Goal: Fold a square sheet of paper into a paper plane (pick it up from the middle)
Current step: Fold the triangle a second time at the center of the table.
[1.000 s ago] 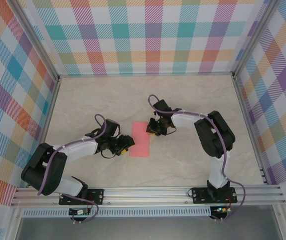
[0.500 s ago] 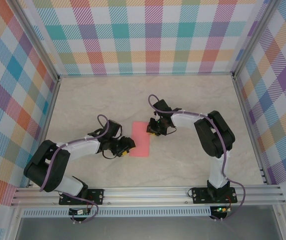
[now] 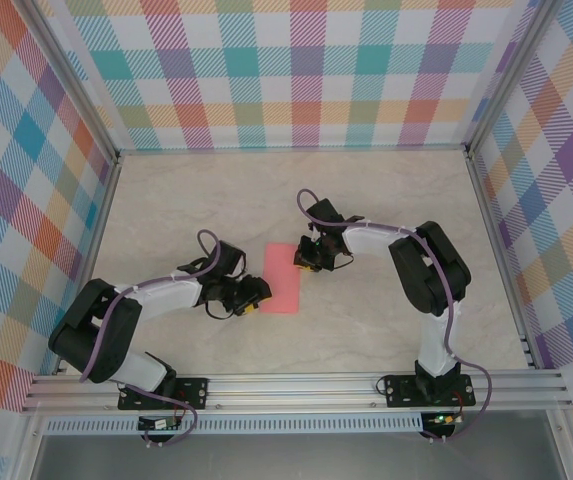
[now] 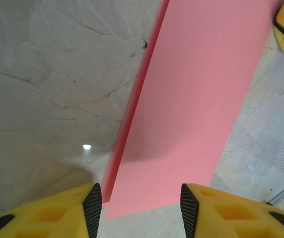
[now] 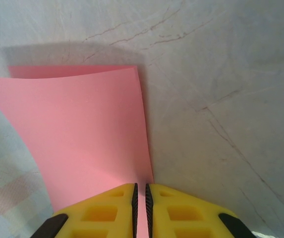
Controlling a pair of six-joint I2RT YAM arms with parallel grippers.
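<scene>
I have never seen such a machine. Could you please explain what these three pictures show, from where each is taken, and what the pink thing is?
These are two robot arms bolted to the near edge of a marble-patterned table. One picture looks down from above. The other two come from cameras on the wrists, so the yellow shapes there are each arm's own fingers. The pink sheet of paper lies between the arms and looks folded over, as a second layer shows at its edge. The right gripper is slightly open around one edge of the sheet. The left gripper is open, with the sheet's end in front of its fingers.
</scene>
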